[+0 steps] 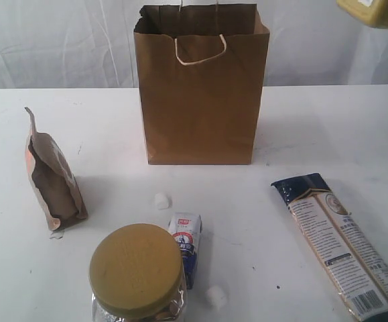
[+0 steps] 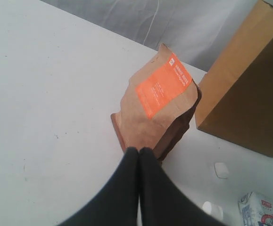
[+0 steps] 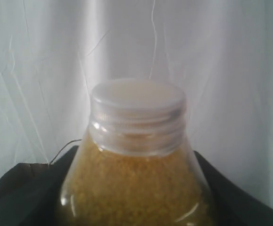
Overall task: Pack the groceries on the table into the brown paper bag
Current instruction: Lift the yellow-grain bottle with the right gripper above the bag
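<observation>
The brown paper bag [image 1: 200, 94] stands upright and open at the back middle of the table [image 1: 328, 127]. My right gripper [image 3: 136, 157] is shut on the white-capped yellow-grain jar [image 3: 136, 188], its dark fingers [image 3: 23, 183] on either side. The jar [image 1: 374, 12] hangs high at the exterior view's top right corner. My left gripper [image 2: 139, 151] is shut and empty, well short of the brown pouch [image 2: 157, 103], and does not show in the exterior view. Left on the table are the pouch [image 1: 51, 181], gold-lidded jar [image 1: 137, 268], blue-white carton [image 1: 187, 245], two marshmallows [image 1: 161, 200] [image 1: 216, 296] and one noodle pack [image 1: 341, 245].
White curtain hangs behind the table. In the left wrist view the bag [image 2: 249, 94] stands beyond the pouch, with marshmallows [image 2: 221, 169] and the carton [image 2: 261, 214] nearer.
</observation>
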`<state>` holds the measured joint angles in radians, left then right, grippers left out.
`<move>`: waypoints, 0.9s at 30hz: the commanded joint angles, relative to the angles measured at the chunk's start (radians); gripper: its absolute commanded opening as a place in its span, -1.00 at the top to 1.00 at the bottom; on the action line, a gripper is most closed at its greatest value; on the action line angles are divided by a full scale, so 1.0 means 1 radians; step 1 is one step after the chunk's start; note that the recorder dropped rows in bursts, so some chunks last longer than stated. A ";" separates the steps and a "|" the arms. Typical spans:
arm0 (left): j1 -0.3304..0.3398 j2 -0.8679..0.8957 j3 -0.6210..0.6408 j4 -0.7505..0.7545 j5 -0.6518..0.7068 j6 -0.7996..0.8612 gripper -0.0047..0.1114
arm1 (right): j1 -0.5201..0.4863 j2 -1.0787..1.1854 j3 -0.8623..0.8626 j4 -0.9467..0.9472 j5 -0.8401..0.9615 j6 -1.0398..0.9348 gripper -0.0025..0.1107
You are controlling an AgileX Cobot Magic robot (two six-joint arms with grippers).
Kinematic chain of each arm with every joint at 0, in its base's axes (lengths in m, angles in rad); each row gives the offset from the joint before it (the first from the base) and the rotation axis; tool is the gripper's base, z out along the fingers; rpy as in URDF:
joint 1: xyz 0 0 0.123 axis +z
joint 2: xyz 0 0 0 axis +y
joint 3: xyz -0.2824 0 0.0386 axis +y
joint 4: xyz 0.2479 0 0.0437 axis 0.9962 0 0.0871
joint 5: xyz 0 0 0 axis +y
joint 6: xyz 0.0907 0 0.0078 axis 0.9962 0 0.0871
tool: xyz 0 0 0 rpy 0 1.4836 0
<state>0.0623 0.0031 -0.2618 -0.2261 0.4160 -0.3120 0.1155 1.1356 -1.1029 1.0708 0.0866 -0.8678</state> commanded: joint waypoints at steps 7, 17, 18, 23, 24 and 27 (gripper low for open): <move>-0.005 -0.003 -0.008 -0.013 0.008 0.002 0.92 | -0.252 0.214 -0.168 0.429 0.390 -0.117 0.96; -0.005 -0.003 -0.008 -0.013 0.008 0.002 0.92 | -0.320 0.369 -0.227 0.674 0.660 -0.384 0.96; -0.005 -0.003 -0.008 -0.013 0.008 0.002 0.92 | -0.320 0.379 -0.241 0.674 0.673 -0.393 0.96; -0.005 -0.003 -0.008 -0.013 0.008 0.002 0.92 | -0.317 0.447 -0.336 0.674 0.787 -0.477 0.96; -0.005 -0.003 -0.008 -0.013 0.008 0.002 0.92 | -0.313 0.462 -0.358 0.674 0.792 -0.479 0.96; -0.005 -0.003 -0.008 -0.013 0.008 0.002 0.92 | -0.313 0.508 -0.413 0.674 0.797 -0.479 0.96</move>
<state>0.0623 0.0031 -0.2618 -0.2261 0.4197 -0.3120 -0.1979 1.6181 -1.4563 1.6749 0.8559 -1.3308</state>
